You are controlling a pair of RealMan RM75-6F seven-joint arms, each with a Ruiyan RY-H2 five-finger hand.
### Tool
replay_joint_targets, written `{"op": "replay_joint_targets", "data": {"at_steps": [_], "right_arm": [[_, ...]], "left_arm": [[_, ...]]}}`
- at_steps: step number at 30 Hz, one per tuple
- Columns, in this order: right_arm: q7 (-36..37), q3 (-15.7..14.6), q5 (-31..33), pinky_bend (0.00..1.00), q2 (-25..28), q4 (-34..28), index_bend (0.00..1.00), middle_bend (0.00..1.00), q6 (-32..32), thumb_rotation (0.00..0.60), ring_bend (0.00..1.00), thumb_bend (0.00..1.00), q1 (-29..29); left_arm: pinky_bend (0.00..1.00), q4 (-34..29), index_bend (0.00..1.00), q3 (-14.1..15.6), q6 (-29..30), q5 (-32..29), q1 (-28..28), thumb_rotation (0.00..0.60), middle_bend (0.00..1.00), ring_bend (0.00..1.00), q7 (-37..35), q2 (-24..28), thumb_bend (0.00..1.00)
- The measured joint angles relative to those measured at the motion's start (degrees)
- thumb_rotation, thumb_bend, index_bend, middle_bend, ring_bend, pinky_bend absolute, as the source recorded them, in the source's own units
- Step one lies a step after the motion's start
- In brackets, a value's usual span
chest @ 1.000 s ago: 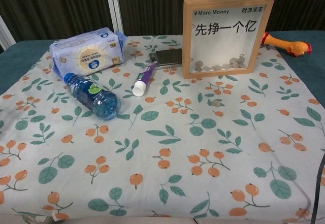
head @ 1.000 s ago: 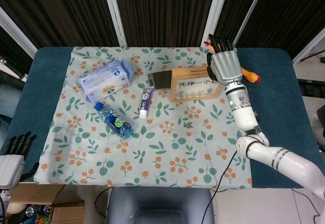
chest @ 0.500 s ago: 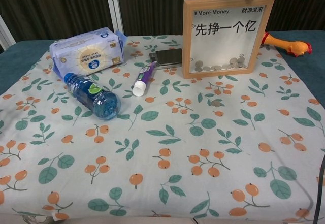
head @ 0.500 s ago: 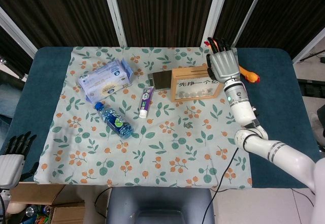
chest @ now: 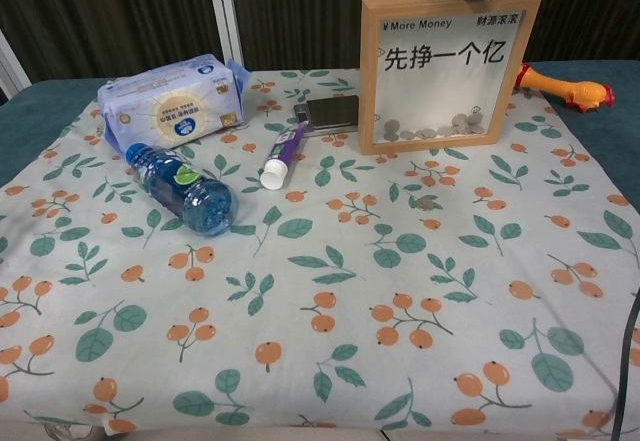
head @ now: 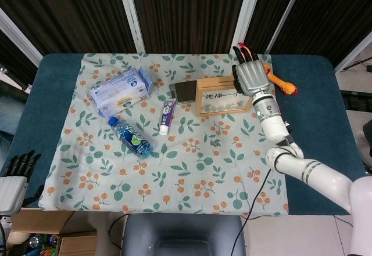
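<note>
left hand (head: pixel 14 177) idle off the cloth's near-left corner, fingers apart, empty | wooden coin frame (head: pixel 224 95) upright right of the toothpaste tube (head: pixel 167 115) | right hand (head: pixel 250 76) mostly closed, above frame's right end | risk: a bump tips the frame | vs earlier: hand has shifted left over it

Evenly and brightly lit from overhead, with only soft, short shadows under the clear blue plastic water bottle (chest: pixel 183 189). Sharp throughout both views. Faint glare on the glass-fronted wooden money frame (chest: pixel 445 71).
</note>
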Motion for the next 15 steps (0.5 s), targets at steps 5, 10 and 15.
{"op": "replay_joint_targets", "data": {"at_steps": [5, 10, 15], "right_arm": [[-0.15, -0.5, 0.92, 0.0, 0.42, -0.7, 0.07, 0.08, 0.15, 0.6, 0.0, 0.66, 0.12], [1.64, -0.32, -0.58, 0.0, 0.99, -2.37, 0.0, 0.03, 3.43, 0.6, 0.0, 0.65, -0.6], [7.59, -0.61, -8.43, 0.0, 2.17, -6.6, 0.0, 0.03, 11.15, 0.6, 0.0, 0.63, -3.25]], "left_arm": [[0.0, 0.14, 0.0, 0.04, 0.01, -0.01, 0.04, 0.6, 0.0, 0.0, -0.13, -0.08, 0.33], [0.0, 0.23, 0.0, 0.09, 0.16, 0.15, 0.05, 0.6, 0.0, 0.0, -0.43, -0.09, 0.33], [0.0, 0.36, 0.0, -0.09, 0.17, 0.02, -0.05, 0.6, 0.0, 0.0, -0.66, -0.1, 0.33]]}}
